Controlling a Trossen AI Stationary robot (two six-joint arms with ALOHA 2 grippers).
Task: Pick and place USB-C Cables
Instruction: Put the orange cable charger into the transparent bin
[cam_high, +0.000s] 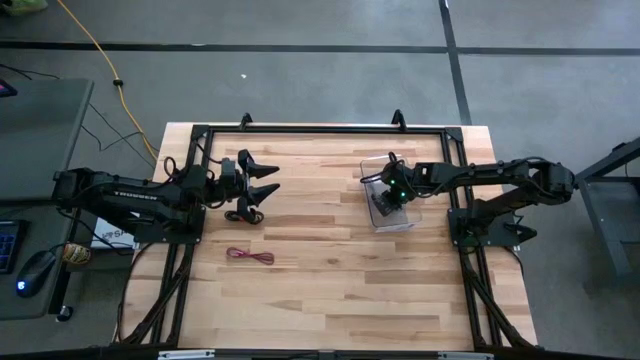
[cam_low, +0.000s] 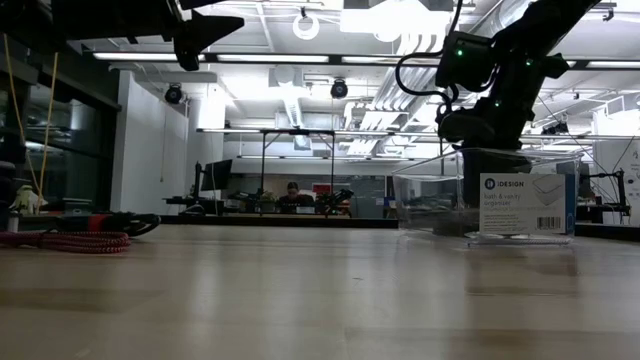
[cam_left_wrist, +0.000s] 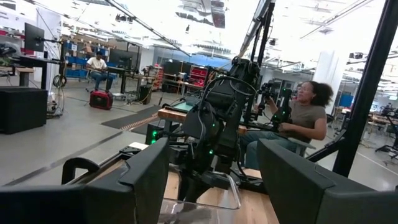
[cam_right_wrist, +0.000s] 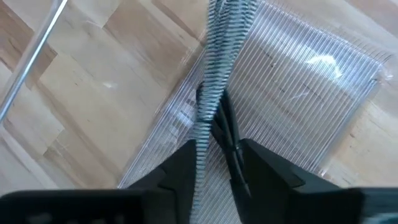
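Note:
My right gripper (cam_high: 386, 202) points down into the clear plastic box (cam_high: 402, 224) and is opening around the grey cable (cam_right_wrist: 219, 56). A black cable (cam_right_wrist: 225, 121) shows right beside the grey one between the fingers. The black-and-red bundle (cam_high: 245, 212) lies on the table below my left gripper (cam_high: 268, 178), which is open and raised above the table, touching nothing. The magenta-red bundle (cam_high: 250, 256) lies flat nearer the table's near edge. The low view shows both bundles (cam_low: 100, 222) (cam_low: 70, 241) at the left. My right gripper (cam_right_wrist: 217, 155) has the grey braided cable (cam_right_wrist: 205, 134) between its two fingers, coming from above and pointing down. The cable runs on past the fingertips over the box's ribbed floor (cam_right_wrist: 298, 81). Whether the black strand is also touching the fingers, I cannot tell.
A black metal frame (cam_high: 320, 130) runs around the table's far part and sides. The clear box carries a white label (cam_low: 525, 205) on its near wall. A yellow cord (cam_high: 100, 55) lies on the floor beyond the table. People sit in the room behind (cam_left_wrist: 305, 112).

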